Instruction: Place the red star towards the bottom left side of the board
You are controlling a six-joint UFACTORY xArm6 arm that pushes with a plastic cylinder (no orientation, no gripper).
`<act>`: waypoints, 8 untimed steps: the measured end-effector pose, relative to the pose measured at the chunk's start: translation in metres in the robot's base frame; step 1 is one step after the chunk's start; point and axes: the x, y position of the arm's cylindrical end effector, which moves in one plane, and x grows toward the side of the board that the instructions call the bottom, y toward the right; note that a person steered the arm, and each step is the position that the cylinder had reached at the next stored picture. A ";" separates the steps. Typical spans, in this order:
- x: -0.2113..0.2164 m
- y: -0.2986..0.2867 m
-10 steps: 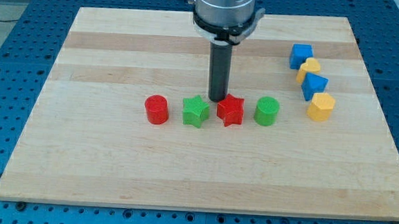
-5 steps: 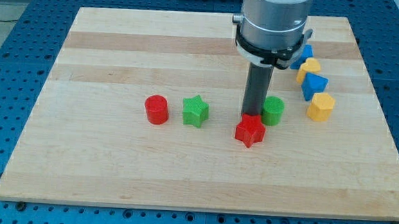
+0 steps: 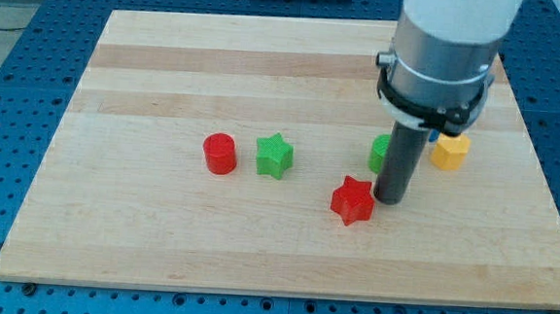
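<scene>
Right beside the red star point(image 3: 352, 200), on its right side in the view, is where you'll find my tip point(image 3: 390, 200), touching it or as good as. No gripper on this rig, just a plain rod, so nothing to open or close.

Using the red star as your landmark: it sits a bit right of the board's middle and lower than the row. The green star point(image 3: 274, 156) is up and to its left, the red cylinder point(image 3: 219, 154) further left past that. The green cylinder point(image 3: 382, 152) is just above and right of it, half hidden behind the rod, and a yellow block point(image 3: 450, 151) is further right. The wooden worktop point(image 3: 158, 237) is bare down-left of the star.

For the push, I'd say you're on the right side already, but the goal is down-left, so you probably want the tip a touch higher on the star. Keep the contact centred or it'll likely spin off. The path looks like it passes below the green star.

No real long axis on a star; one point seems to aim toward the view's bottom.
</scene>
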 end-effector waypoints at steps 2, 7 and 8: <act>0.016 -0.048; -0.017 -0.155; 0.012 -0.173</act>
